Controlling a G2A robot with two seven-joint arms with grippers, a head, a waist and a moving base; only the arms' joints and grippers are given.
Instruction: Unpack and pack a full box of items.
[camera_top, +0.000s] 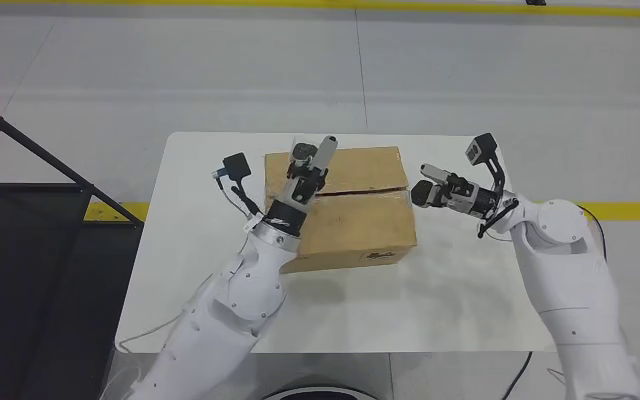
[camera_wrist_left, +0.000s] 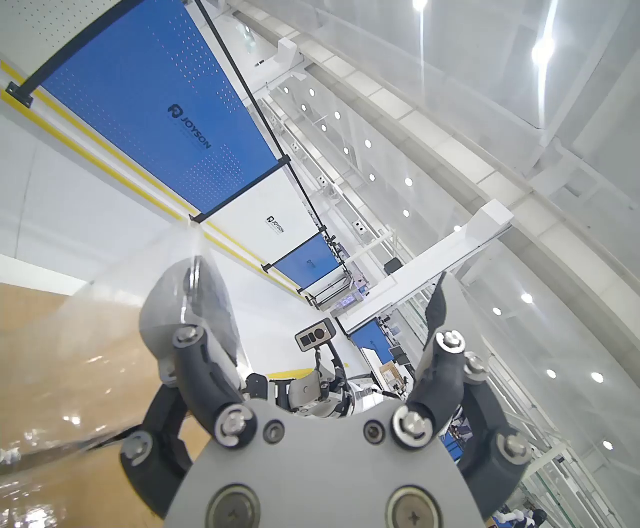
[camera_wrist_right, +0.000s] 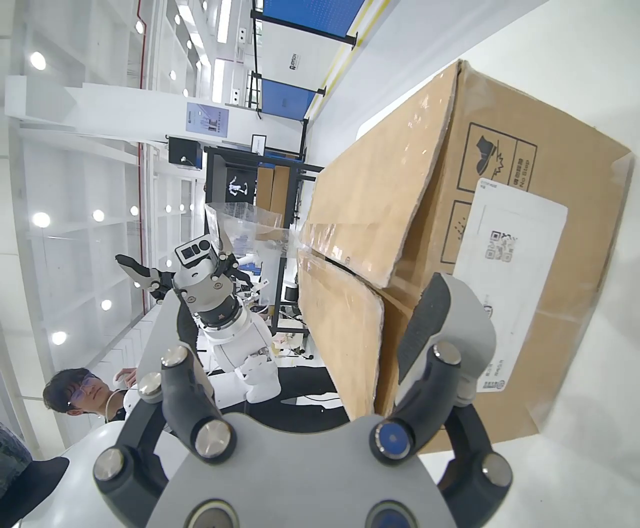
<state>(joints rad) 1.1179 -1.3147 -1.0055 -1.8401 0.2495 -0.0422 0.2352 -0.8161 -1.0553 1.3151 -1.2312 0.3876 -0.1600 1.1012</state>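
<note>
The brown cardboard box (camera_top: 340, 212) is set mid-table on the white table (camera_top: 450, 300). The left gripper (camera_top: 315, 150) is raised above the box's left part, spread, with a clear tape strip (camera_wrist_right: 250, 227) clinging to one finger (camera_wrist_left: 200, 300). The right gripper (camera_top: 421, 186) is held level at the box's right end, also spread.

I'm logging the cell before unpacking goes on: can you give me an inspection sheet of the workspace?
Surface: white table under the cardboard box.
Job's things: cardboard box, flaps folded down; clear tape raised from its seam.
Clutter: nothing seen.
Grippers: left gripper open over the box, tape against it; right gripper open beside the box's end.
Cables: thin cable by the left wrist.
Surroundings: grey floor, yellow line.
</note>
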